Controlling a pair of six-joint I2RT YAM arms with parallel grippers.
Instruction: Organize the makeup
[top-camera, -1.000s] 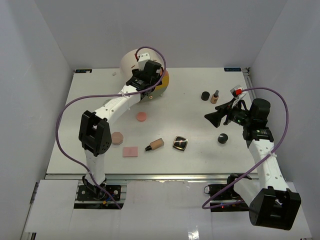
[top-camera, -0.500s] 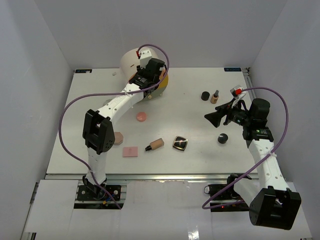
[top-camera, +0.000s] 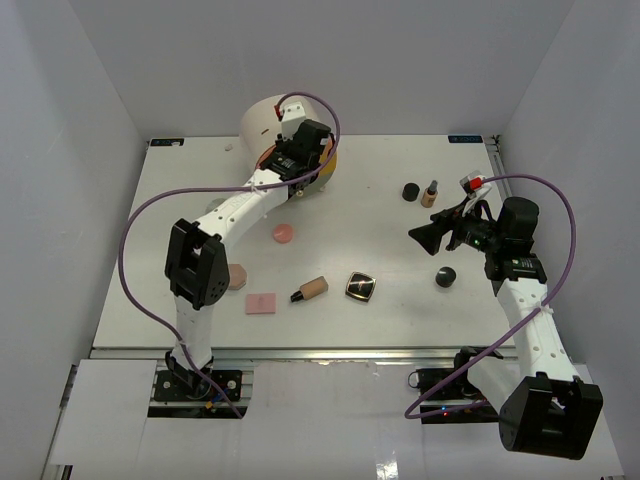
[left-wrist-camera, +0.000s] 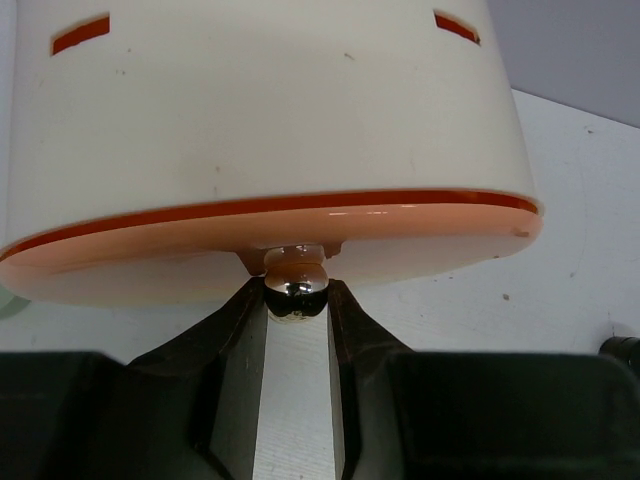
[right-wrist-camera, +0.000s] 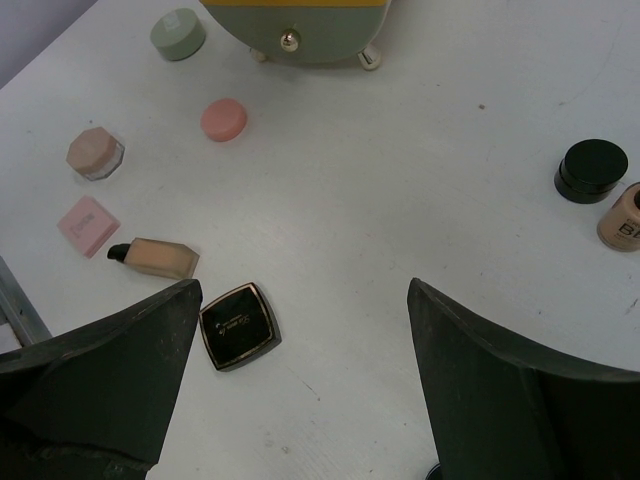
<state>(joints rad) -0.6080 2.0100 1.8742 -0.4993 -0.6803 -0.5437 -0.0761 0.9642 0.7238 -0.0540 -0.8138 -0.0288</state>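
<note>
Left claw shifted, pinching drawer knob; right claw agape; round pink compact flat.

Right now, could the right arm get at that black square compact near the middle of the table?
Probably yes. The right hand hangs open, the black square compact lies flat just ahead with nothing between them, and the left hand, gripping a drawer knob, is far off.

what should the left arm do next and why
Probably pull the left gripper straight back to slide the orange drawer open: its fingers look closed on the metal knob, the drawer is shut, and the pink round compact lies outside.
</note>
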